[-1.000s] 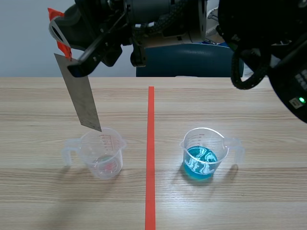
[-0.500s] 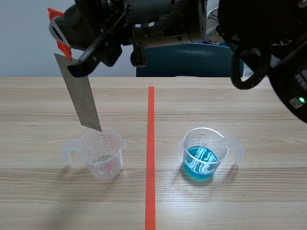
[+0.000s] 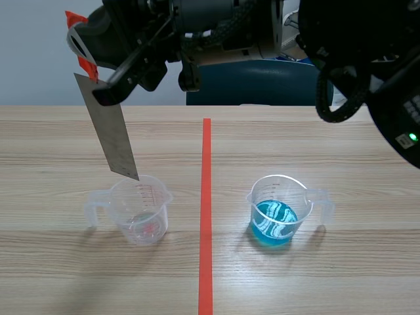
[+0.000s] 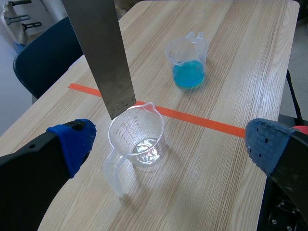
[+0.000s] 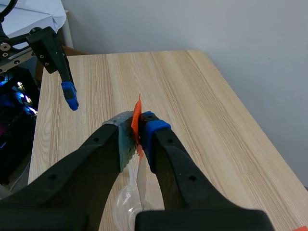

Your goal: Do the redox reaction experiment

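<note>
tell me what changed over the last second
Nothing visibly changed. The right gripper still holds the metal strip with its lower end by the rim of the clear cup, and the cup of blue liquid has not moved.

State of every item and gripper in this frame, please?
metal strip: held tilted, lower end at the clear cup's rim.
clear cup: upright, no blue liquid.
blue-liquid cup: upright, partly filled.
right gripper: shut on the metal strip.
left gripper: open, holding nothing.
</note>
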`<state>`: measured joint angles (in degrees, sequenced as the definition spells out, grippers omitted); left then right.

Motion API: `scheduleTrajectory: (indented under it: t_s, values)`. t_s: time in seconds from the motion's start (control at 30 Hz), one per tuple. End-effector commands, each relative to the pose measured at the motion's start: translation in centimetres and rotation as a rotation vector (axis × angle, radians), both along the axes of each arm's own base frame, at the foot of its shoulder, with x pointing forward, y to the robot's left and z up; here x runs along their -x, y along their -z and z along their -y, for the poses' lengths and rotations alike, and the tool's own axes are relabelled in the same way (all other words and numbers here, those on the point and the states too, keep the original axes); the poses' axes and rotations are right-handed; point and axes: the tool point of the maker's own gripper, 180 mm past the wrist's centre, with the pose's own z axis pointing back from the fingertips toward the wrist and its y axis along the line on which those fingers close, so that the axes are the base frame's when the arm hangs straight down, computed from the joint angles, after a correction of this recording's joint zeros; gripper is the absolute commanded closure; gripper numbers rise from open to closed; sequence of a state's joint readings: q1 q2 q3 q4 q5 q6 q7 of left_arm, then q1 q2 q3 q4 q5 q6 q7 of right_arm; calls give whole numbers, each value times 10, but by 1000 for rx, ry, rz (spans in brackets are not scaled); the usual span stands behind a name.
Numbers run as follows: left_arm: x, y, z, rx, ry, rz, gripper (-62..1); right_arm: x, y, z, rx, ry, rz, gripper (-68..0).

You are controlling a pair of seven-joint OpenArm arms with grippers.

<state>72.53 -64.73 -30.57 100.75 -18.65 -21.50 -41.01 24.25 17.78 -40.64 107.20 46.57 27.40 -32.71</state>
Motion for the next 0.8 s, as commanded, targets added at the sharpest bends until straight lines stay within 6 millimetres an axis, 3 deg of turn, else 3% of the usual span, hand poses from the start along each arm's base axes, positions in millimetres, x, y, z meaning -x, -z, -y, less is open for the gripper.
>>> scheduleTrajectory:
  t_s: [0.0, 0.3, 0.77]
  values:
    - [0, -9, 4, 35, -1, 22, -623, -2, -13, 0, -26, -3, 28, -6]
    - [0, -9, 4, 35, -1, 22, -623, -5, -5, 7, 8, 12, 29, -7]
    - [0, -9, 4, 35, -1, 21, -623, -6, -5, 63, 46, 82, 71, -7]
